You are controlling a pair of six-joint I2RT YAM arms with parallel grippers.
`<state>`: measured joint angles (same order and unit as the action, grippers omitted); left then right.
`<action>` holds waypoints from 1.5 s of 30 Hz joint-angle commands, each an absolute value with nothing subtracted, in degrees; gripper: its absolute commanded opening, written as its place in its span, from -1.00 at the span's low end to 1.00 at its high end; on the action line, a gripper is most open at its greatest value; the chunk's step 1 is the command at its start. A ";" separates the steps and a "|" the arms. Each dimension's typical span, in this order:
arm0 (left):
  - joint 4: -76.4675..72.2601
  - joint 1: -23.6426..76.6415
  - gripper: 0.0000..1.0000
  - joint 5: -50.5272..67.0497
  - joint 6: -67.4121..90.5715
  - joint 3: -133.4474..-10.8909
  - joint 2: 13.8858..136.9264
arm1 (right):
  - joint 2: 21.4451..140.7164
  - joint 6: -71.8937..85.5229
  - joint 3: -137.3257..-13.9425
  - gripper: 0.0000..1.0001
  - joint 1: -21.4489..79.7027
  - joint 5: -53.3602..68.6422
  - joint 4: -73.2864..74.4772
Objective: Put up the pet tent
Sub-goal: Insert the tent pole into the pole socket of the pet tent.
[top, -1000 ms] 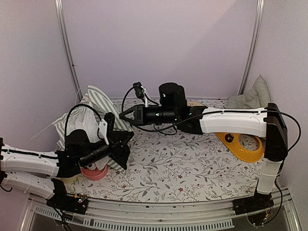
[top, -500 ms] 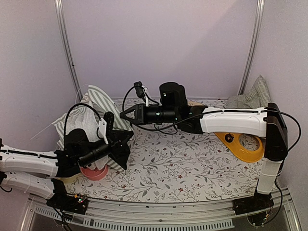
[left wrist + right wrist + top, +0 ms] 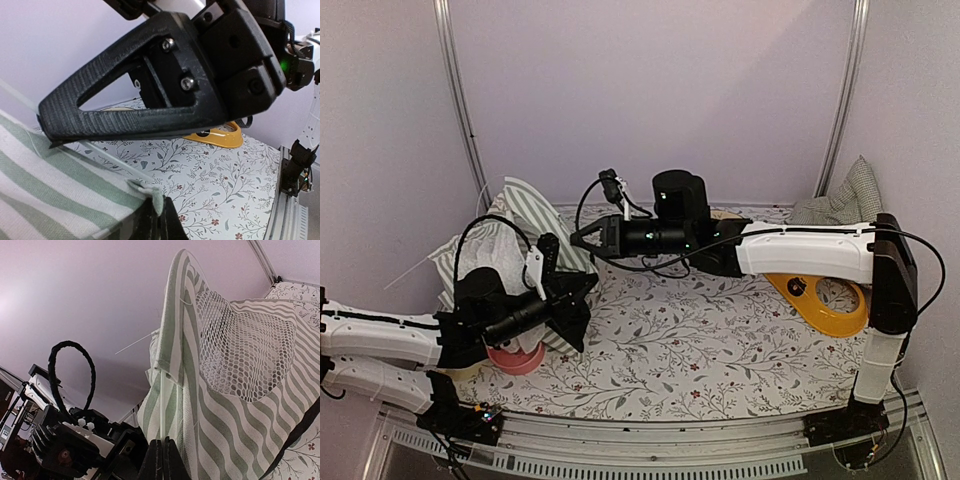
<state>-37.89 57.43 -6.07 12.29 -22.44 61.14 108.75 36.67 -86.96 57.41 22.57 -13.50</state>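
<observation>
Floral-print table point(image 3: 700, 340), lilac walls point(image 3: 650, 90): pet tent point(image 3: 525, 205) held at two points.
Left gripper point(image 3: 161, 220) is pinched closed on the striped hem point(image 3: 145, 192). Right gripper point(image 3: 161, 457) is closed on a thin white pole point(image 3: 162, 400), with the mesh window point(image 3: 245, 350) up and right of it. The tent lies heaped just left of both.

On the flowery cloth point(image 3: 670, 345) lie a yellow thing point(image 3: 828, 305) at the right and a pink bowl point(image 3: 517, 359) front left. A checked cushion point(image 3: 848, 198) leans in the far corner.
</observation>
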 commanded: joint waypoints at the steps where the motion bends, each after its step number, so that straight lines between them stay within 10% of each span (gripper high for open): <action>1: -37.08 58.74 -1.00 2.01 12.01 -23.13 62.13 | 110.41 36.39 -89.21 -1.00 56.51 19.77 -15.89; 45: -38.81 56.72 -1.00 0.28 15.38 -24.30 59.53 | 111.34 37.35 -89.04 -1.00 57.86 19.52 -16.74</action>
